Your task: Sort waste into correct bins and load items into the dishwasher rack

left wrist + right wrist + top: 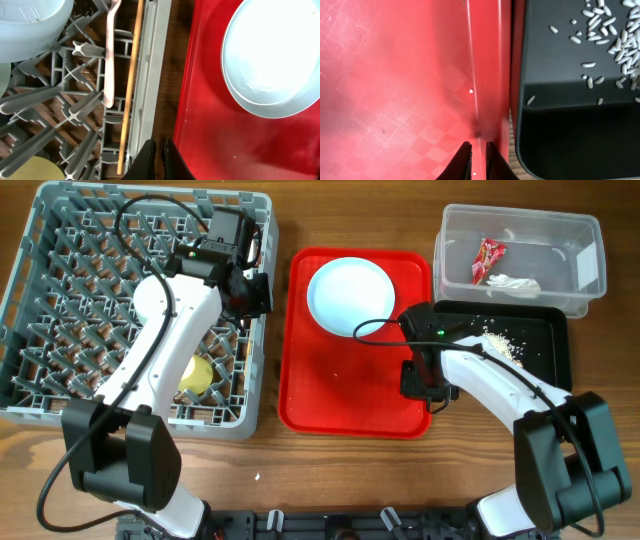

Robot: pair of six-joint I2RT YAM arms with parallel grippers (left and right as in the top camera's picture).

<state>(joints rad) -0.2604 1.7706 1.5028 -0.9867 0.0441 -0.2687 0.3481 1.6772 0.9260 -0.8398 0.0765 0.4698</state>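
Here: pale blue plate [346, 290] round, glossy, flat on red tray [340, 392].

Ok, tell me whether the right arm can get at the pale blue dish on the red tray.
Probably yes. The pale blue dish sits uncovered on the red tray, nothing on it, and the right end effector hangs empty over that tray's right edge, close by.
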